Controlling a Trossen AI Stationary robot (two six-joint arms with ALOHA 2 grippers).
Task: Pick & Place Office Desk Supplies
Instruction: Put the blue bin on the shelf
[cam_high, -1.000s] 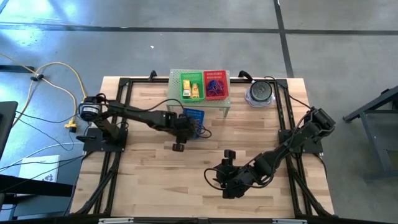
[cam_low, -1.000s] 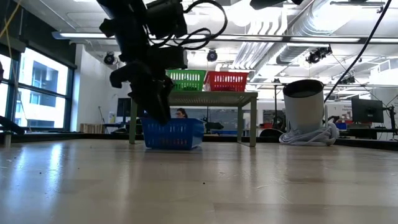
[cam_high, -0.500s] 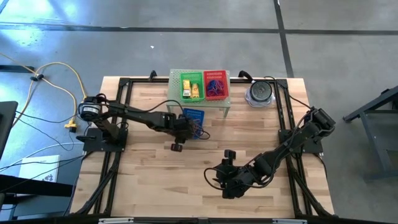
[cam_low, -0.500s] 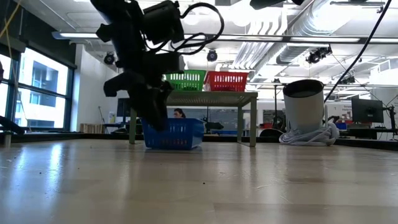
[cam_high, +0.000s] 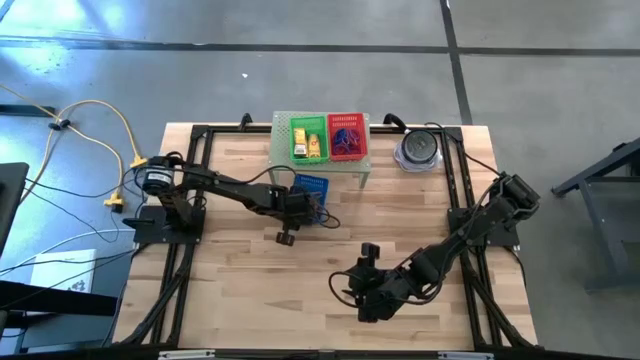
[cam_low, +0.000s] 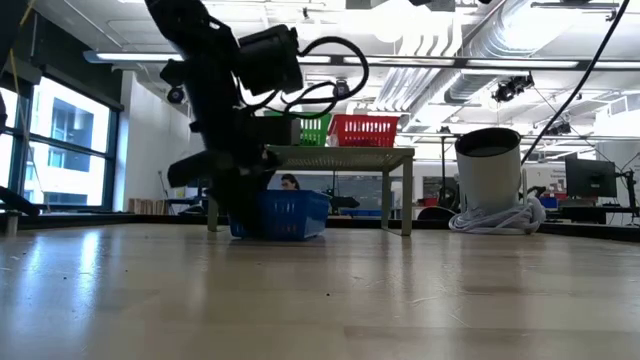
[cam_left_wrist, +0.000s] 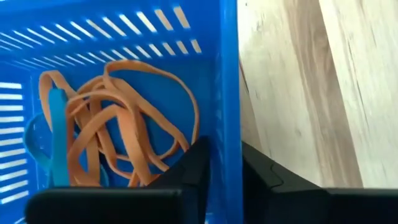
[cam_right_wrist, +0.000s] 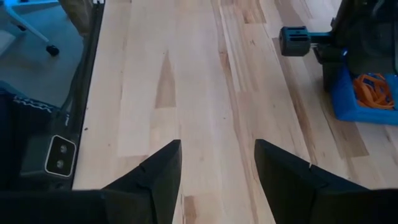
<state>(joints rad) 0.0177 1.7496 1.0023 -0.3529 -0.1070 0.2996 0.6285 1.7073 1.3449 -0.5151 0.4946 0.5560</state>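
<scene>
Two baskets (cam_high: 330, 138) sit loaded on the shelf (cam_high: 360, 157). We see the left gripper (cam_left_wrist: 225, 163) pinching the blue basket (cam_left_wrist: 227, 74) wall; right gripper (cam_right_wrist: 217, 163) waits, jaws wide.

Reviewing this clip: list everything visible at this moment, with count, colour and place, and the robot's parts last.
Blue basket: one, on the table in front of the shelf.
Rubber bands: several orange, at least one blue, inside the blue basket.
Shelf: one, pale green, at the table's far edge.
Green basket: one, on the shelf, holding yellow packets.
Red basket: one, on the shelf beside the green one, holding dark bands.
Round grey-and-clear object: one, far right corner.
Table: one, light wood.
Left gripper: fingers straddling the blue basket's wall.
Right gripper: open, over bare table, near side.
</scene>
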